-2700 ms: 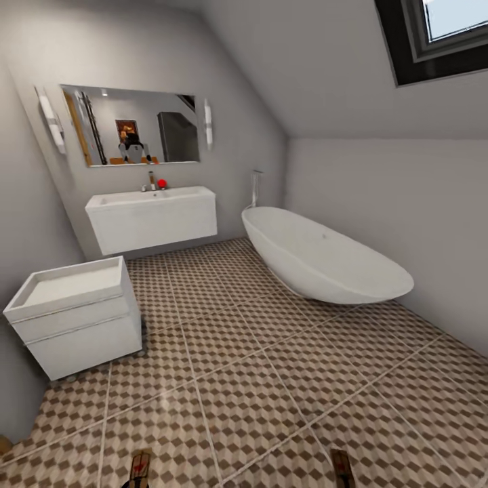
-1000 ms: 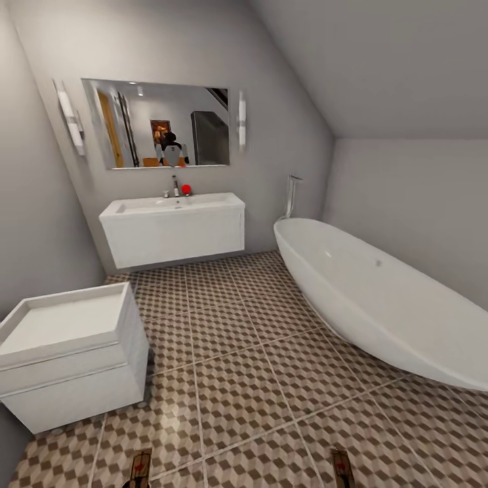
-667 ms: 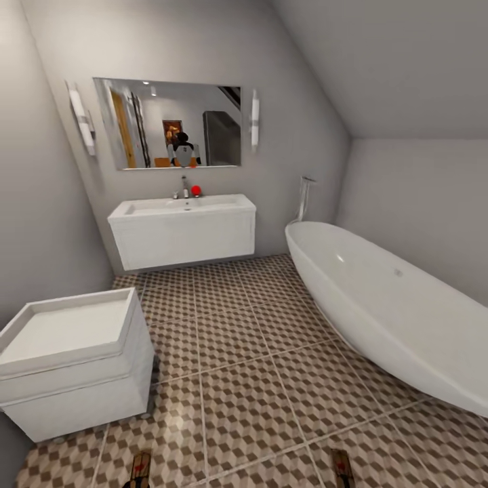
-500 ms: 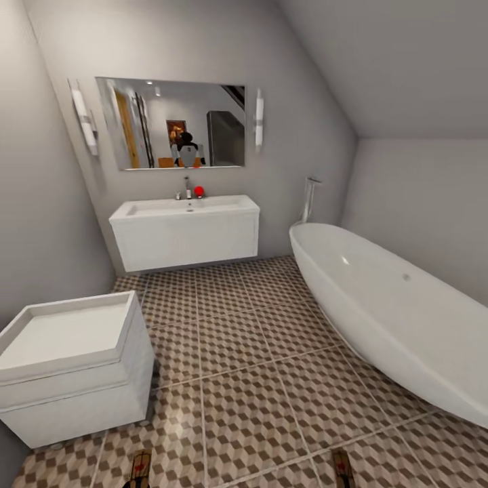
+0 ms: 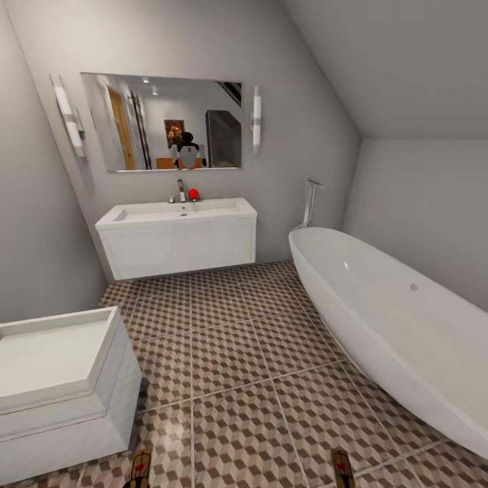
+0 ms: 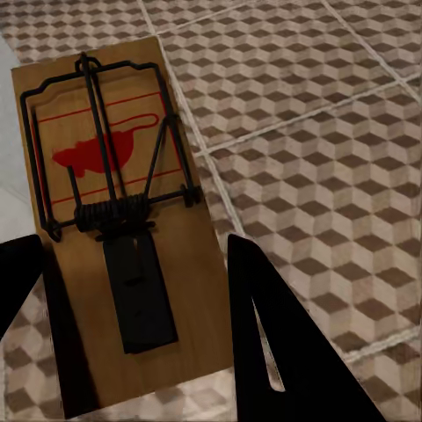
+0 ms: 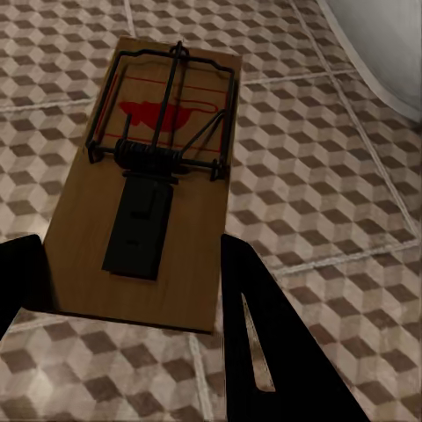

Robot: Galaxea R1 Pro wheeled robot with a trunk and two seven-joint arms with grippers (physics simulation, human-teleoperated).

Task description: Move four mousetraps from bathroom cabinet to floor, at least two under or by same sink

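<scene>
The patterned bathroom floor [image 5: 230,352] stretches ahead, bathtub [image 5: 386,318] right, sink [image 5: 177,211] at the far wall; left gripper [image 6: 132,334] clamps one mousetrap [image 6: 114,211], right gripper [image 7: 123,325] clamps another mousetrap [image 7: 149,185], both above the near tiles; neither looks set down, none visible by the sink, so most placing remains

A wide strip of cube-patterned tiled bathroom floor [image 5: 237,352] runs open to the white wall-hung sink [image 5: 177,237]. The white oval bathtub [image 5: 386,318] hems its right, the white square cabinet [image 5: 57,386] its left.
</scene>
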